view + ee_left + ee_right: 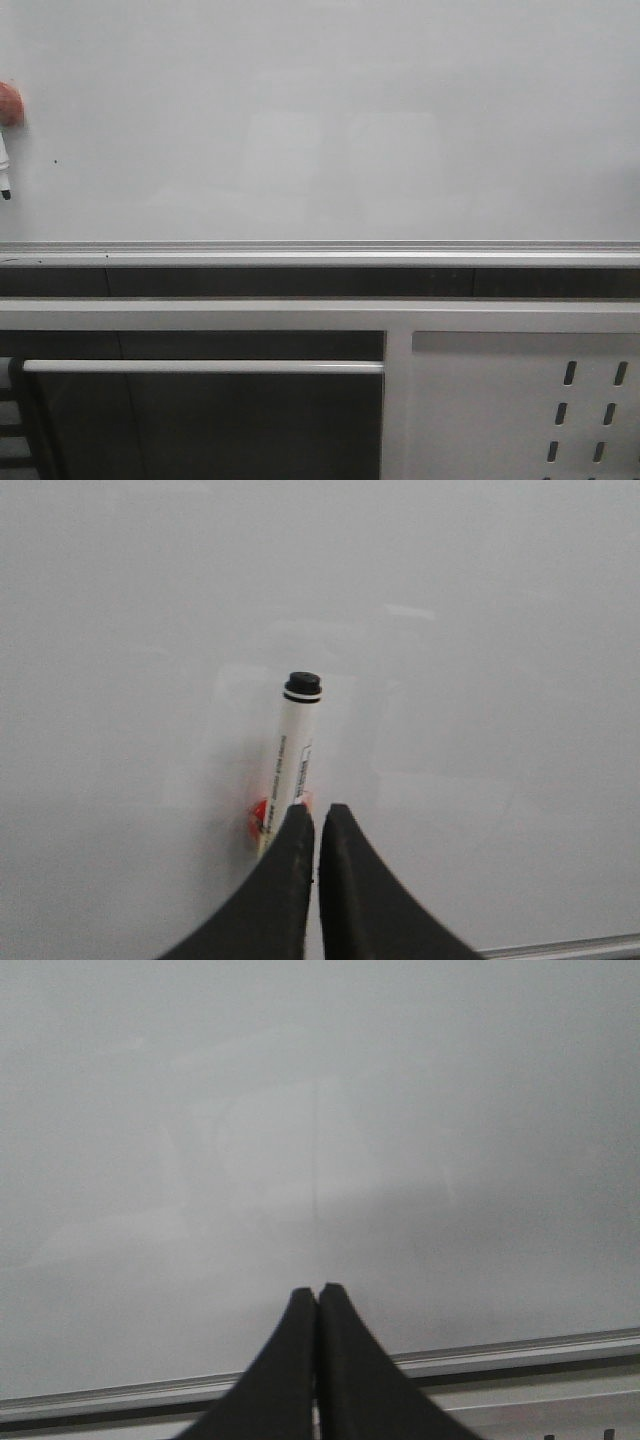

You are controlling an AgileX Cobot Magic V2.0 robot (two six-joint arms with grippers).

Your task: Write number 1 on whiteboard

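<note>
Starting nearest, the left gripper [312, 818] is seen with jaws nearly closed and nothing between them — the marker [291, 755] sits just beyond the fingertips, on the whiteboard [480, 630], its long axis running straight away from them, black end farthest. The right gripper [318, 1295] is closed and empty. No number 1 is drawn yet — bare board lies all around.

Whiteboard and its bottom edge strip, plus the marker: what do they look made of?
Whiteboard: glossy white coated panel, judging by the faint reflections; core unknown. Frame edge: silvery ribbed strip, probably aluminium. Marker: smooth white barrel, black end and printed label, likely plastic, beside the left tool.
</note>
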